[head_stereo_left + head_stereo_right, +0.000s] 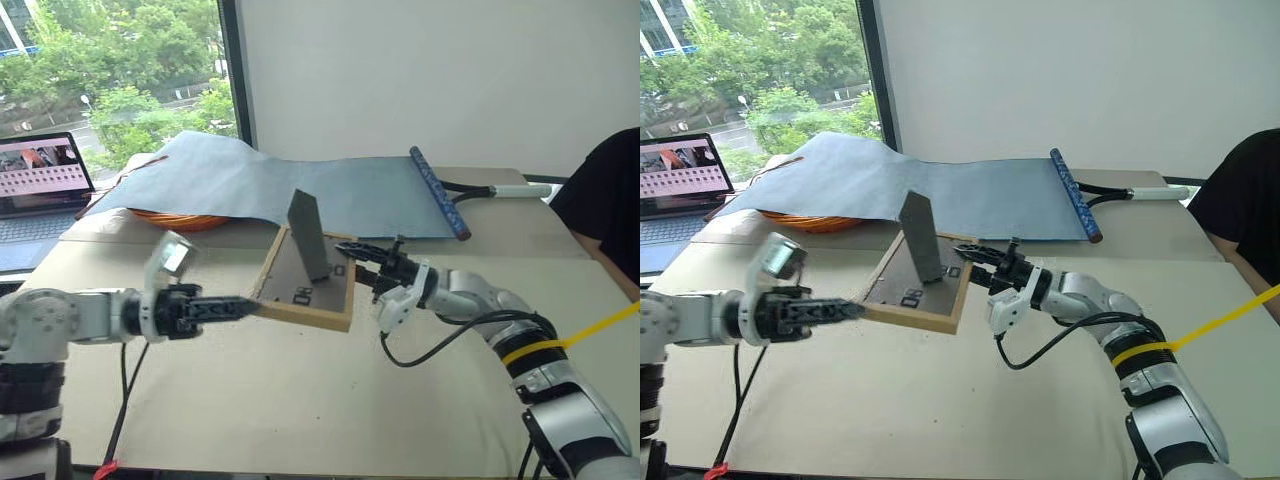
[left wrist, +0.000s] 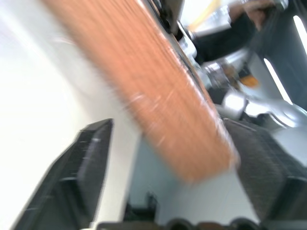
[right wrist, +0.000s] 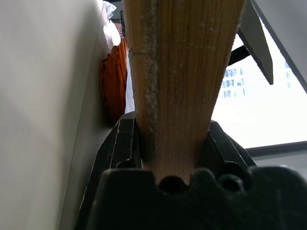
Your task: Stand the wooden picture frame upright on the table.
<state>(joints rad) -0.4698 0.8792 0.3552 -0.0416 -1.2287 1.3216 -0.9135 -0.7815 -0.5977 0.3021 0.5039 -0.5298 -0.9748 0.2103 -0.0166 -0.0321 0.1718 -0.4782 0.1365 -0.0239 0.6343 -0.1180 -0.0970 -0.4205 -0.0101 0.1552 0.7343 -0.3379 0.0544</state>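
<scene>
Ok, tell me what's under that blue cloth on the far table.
A coil of orange cable peeks from under the blue cloth's left end. The cloth covers the rest of it and whatever else lies there.

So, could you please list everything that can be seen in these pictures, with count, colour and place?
wooden picture frame: one, light wood with dark back up, held above the table, stand folded out.
table: one, beige, near.
farther table: one, beige, behind it.
cloth: one, blue-grey, on the farther table.
coil of cable: one, orange, under the cloth's left end.
racket: one, dark with white handle, by the cloth's right end.
laptop: one, open, far left.
person: one, in black, right edge.
yellow strap: one, around the right arm.
left gripper: black, open, at the frame's left edge.
right gripper: black, clamped on the frame's right edge.
</scene>
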